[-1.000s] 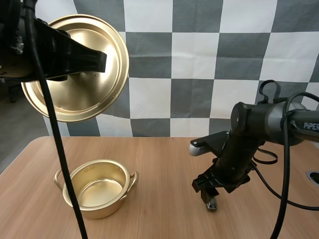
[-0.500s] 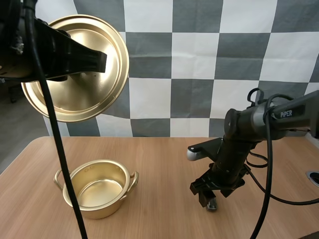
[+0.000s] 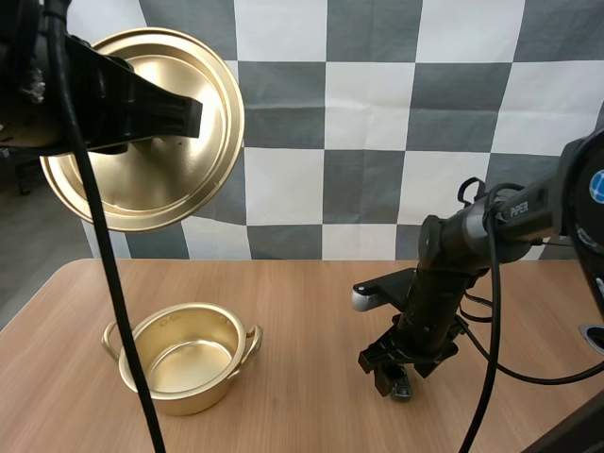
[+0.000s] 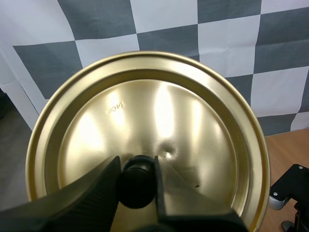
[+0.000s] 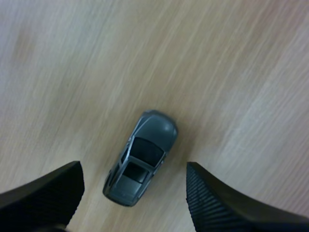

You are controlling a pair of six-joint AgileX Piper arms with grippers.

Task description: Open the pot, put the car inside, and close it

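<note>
A gold pot (image 3: 187, 357) stands open on the wooden table at the left. Its gold lid (image 3: 142, 127) hangs high above it, tilted on edge, with my left gripper (image 4: 137, 181) shut on the lid's black knob (image 4: 138, 179). A small grey toy car (image 5: 141, 157) lies on the table at the right; part of the car (image 3: 402, 387) shows under the arm in the high view. My right gripper (image 5: 133, 186) hovers just over it, open, one finger on each side of the car without touching it.
Bare wooden table (image 3: 311, 330) stretches between the pot and the car. The table runs on below both, out of the high view.
My right arm has shifted slightly left and lowered over the car. The left arm and the lid have not moved.
</note>
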